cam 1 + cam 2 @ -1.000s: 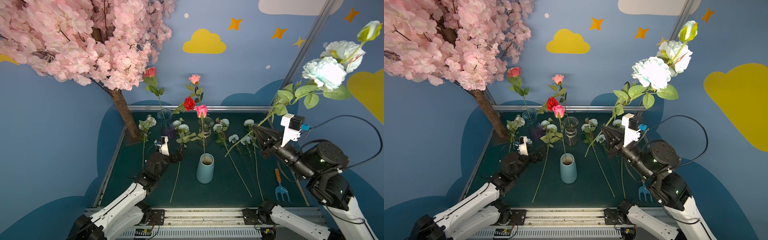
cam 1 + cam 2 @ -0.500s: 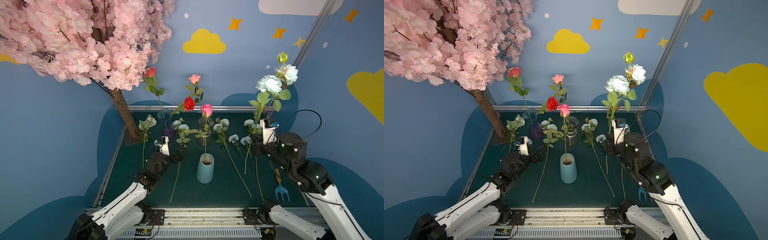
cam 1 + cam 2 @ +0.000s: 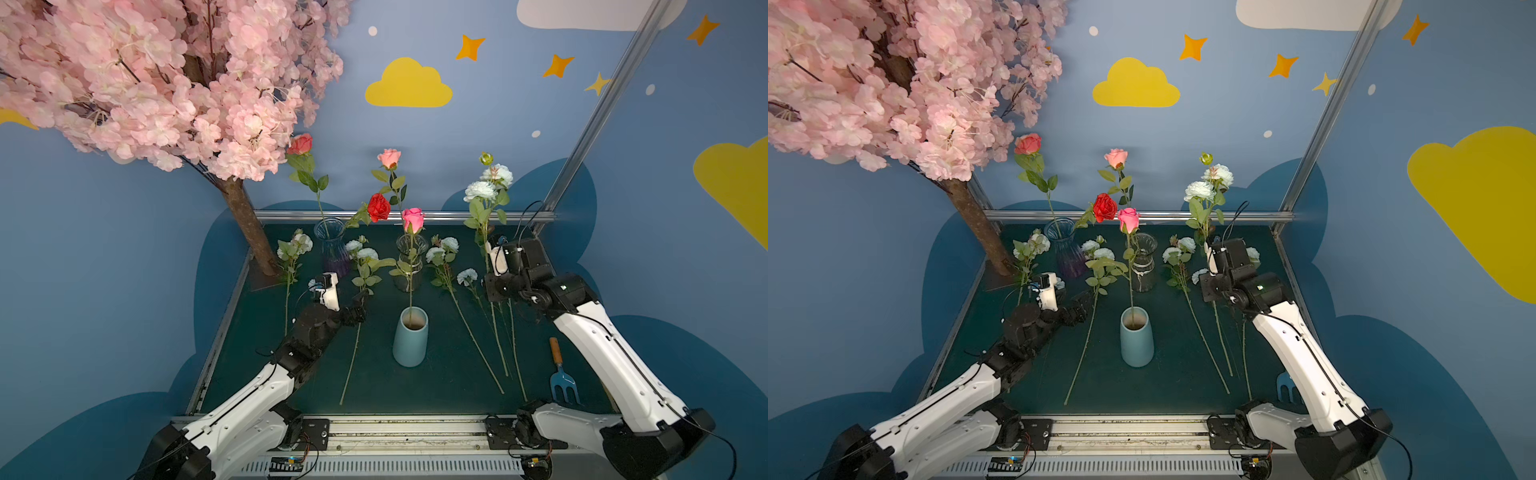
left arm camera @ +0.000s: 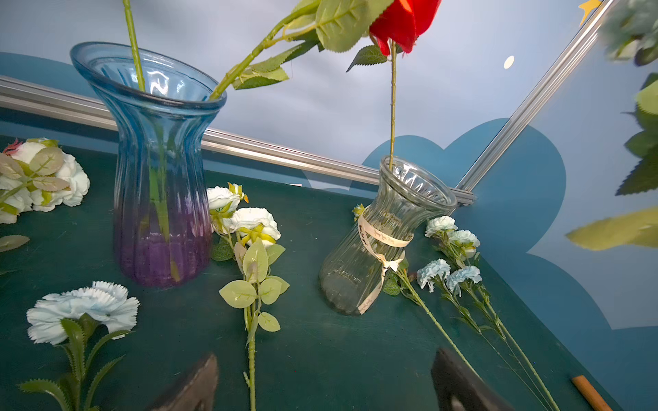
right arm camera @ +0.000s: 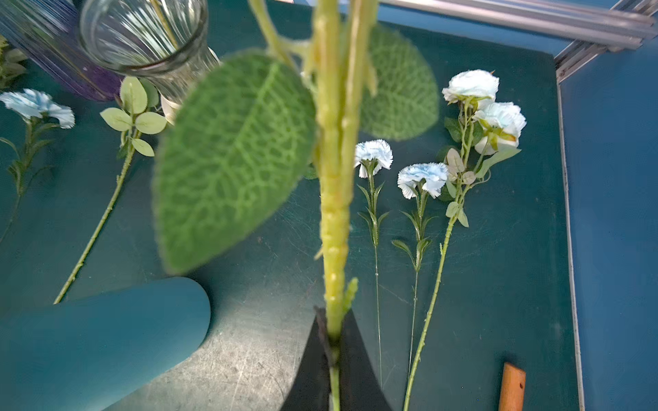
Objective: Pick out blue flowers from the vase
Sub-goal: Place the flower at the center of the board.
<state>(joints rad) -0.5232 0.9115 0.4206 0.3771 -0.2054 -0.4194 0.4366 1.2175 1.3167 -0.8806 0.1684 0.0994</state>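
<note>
The pale blue-white ruffled flower spray on its long green leafy stem (image 3: 484,195) stands upright in my right gripper (image 5: 334,341), behind and to the right of the light blue ceramic vase (image 3: 410,340). A pink rose (image 3: 412,219) rises from that vase. More blue flowers (image 3: 467,276) lie flat on the dark green table (image 3: 449,374) beside the vase, directly below my held stem. My right jaws pinch the stem tight. My left gripper (image 4: 320,384) hovers with jaws spread wide, empty, left of the vase.

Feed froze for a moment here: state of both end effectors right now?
Left end effector: open, empty, low over the table.
Right end effector: closed on a blue flower stem, blooms held upright.
</note>
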